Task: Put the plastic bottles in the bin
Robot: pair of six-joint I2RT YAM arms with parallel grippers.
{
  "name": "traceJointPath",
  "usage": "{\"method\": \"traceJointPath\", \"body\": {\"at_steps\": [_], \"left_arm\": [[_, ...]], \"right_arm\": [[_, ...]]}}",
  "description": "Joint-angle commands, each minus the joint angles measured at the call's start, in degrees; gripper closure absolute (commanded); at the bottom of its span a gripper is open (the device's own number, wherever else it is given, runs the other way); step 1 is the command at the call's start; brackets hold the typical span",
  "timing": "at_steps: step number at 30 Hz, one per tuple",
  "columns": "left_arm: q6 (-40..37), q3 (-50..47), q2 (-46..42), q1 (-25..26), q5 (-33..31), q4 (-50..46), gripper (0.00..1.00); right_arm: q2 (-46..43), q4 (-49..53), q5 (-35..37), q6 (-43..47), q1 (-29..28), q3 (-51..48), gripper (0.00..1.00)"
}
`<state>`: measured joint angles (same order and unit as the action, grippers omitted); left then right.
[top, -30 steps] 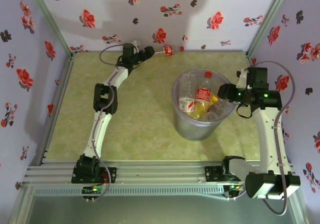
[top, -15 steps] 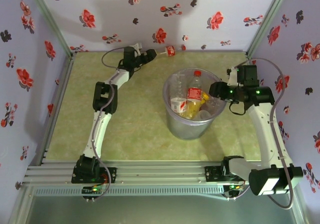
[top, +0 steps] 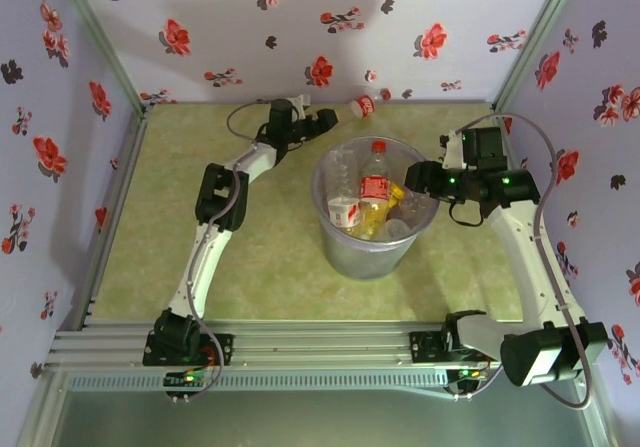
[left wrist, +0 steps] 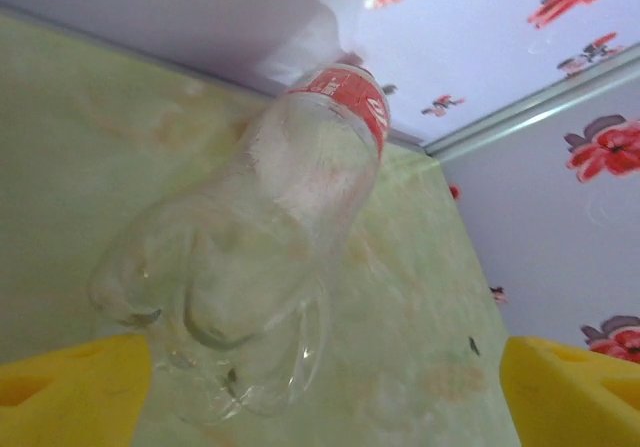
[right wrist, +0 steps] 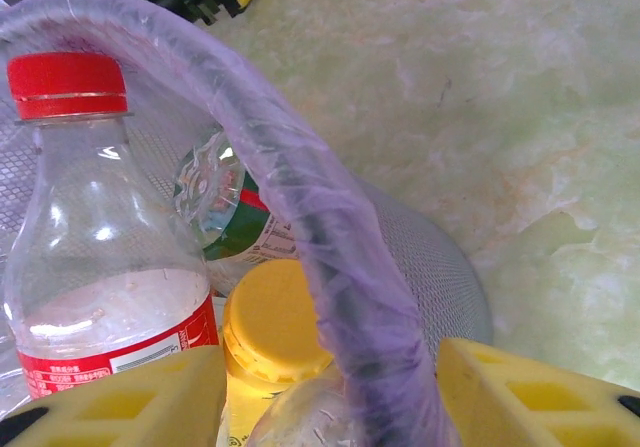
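While closing on the clear, red-labelled bottle (left wrist: pixel 260 257) just beyond the far rim of the bin (top: pixel 365 257), centre it first. Note the left claw (left wrist: pixel 320 392) standing wide around it: one yellow finger (left wrist: pixel 80 387) against the bottle's base, the other well apart from it, so no grip yet. The bottle rests on the table (top: pixel 250 247). Shift the claw sideways until both fingers face the body evenly, then squeeze gently. Judged thin and empty, so likely to buckle or squirt out under a hard pinch. Take it on the clear body below the label, not on the slick label itself.

Find the right claw (right wrist: pixel 330 397) astride the right rim of the bin, one finger inside the wall, one outside. Hold it there, steadying the bin for the drop.

Once gripped, lift well above the rim before crossing over it. Mind the upright red-capped bottle (top: pixel 375 182) standing tall inside the bin, beside a yellow-capped bottle (right wrist: pixel 275 317) and a green-labelled one (right wrist: pixel 250 232). Aim for the open left side of the bin, away from the right claw. Release only when wholly inside the rim, to avoid a bounce off the edge.
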<state>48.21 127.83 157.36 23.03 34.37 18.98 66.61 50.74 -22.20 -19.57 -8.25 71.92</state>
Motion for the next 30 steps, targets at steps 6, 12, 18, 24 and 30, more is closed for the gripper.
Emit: {"method": "traceJointPath", "body": {"at_steps": [6, 12, 18, 24, 30], "left_arm": [[2.7, -11.87, -11.75, 1.12, 3.85, 11.72, 0.11], [1.74, -18.2, -16.52, -2.8, -0.03, 14.93, 0.1], [-0.26, -11.22, -12.07, -3.94, -5.36, 9.84, 0.04], [0.05, 6.07, -1.28, -3.18, -7.3, 1.08, 0.04], [-1.86, 10.36, 1.1, -0.68, -7.3, -3.48, 0.04]], "right_arm": [[-0.61, -0.52, -4.17, -0.58, -0.87, 0.57, 0.38], [-1.88, 0.87, -0.7, 0.59, -0.76, 2.41, 0.3], [-5.51, -3.29, 5.5, -1.66, -0.78, 1.18, 0.25], [-6.93, -4.52, 5.47, -2.61, -0.25, 0.75, 0.26], [-6.46, -5.62, 4.72, -3.89, -0.44, -2.78, 0.26]]}}
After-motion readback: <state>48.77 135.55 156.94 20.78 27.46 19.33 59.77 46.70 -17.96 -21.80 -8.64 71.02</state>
